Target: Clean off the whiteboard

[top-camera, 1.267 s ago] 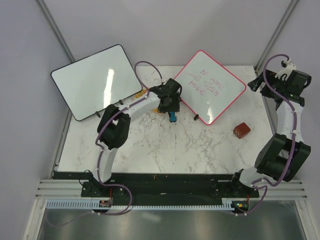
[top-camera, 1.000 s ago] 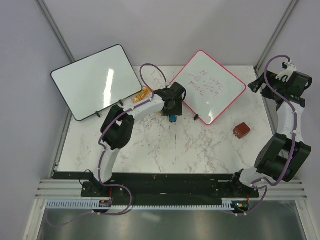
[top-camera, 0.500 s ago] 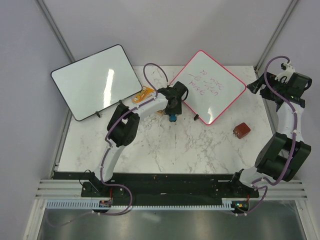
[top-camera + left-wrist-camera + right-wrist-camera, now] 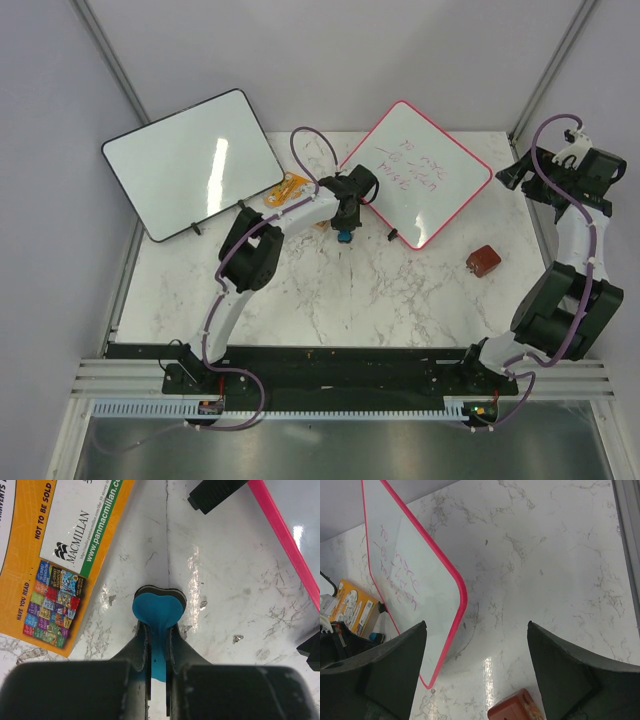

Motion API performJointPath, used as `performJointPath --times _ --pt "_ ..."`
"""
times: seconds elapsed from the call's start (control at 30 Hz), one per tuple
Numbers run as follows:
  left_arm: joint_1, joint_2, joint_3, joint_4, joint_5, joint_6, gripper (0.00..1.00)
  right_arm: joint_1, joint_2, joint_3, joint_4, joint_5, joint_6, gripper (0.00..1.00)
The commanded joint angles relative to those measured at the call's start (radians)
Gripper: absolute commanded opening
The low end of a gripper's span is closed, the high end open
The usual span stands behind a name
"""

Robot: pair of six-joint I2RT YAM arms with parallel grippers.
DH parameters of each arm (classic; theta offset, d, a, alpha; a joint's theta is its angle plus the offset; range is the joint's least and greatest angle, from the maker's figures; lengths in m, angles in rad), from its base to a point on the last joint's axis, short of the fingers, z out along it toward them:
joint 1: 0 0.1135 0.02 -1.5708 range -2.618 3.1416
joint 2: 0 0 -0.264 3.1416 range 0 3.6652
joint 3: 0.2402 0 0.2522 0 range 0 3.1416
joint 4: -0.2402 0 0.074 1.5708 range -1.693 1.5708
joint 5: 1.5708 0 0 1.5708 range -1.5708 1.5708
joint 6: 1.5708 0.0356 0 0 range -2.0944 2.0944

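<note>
Where the bench meets its far edge, the pink-framed whiteboard sits cornerwise, red handwriting across it. The left hand is clamped on a blue eraser low over the marble, between the board's near-left side and an orange book. The right hand hangs by the board's right corner, fingers wide apart, holding nothing. A reddish-brown block lies near the right edge. Bare marble spreads across the near half.
</note>
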Motion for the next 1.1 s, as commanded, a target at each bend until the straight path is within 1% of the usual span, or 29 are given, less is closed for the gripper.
performJointPath --times 0.0,0.13,0.27,0.33,0.53,0.63,0.83,0.93,1.07 --pt "0.001 0.015 0.011 -0.013 -0.021 -0.005 0.02 -0.011 0.0 -0.021 0.053 -0.074 -0.032 0.89" --pt "0.0 -0.037 0.009 -0.013 -0.049 0.003 0.02 -0.014 -0.029 -0.046 0.093 -0.088 -0.035 0.9" --pt "0.001 -0.074 0.042 -0.01 -0.059 0.049 0.02 -0.016 0.004 -0.028 0.109 -0.181 -0.042 0.9" --pt "0.001 -0.085 0.06 -0.01 -0.059 0.069 0.02 -0.017 0.03 -0.012 0.111 -0.26 -0.045 0.9" --pt "0.0 -0.109 0.037 -0.01 -0.087 0.113 0.02 -0.022 0.11 0.034 0.109 -0.378 -0.073 0.91" --pt "0.0 -0.122 0.0 -0.008 -0.104 0.11 0.02 -0.02 0.164 0.058 0.105 -0.389 -0.061 0.92" --pt "0.0 -0.143 -0.037 0.009 -0.101 0.132 0.02 -0.016 0.217 0.077 0.093 -0.415 -0.082 0.91" --pt "0.0 -0.157 -0.04 0.032 -0.087 0.139 0.02 0.007 0.242 0.077 0.1 -0.41 -0.09 0.9" --pt "-0.002 -0.171 -0.037 0.061 -0.052 0.149 0.02 0.067 0.271 0.077 0.116 -0.399 -0.102 0.89"
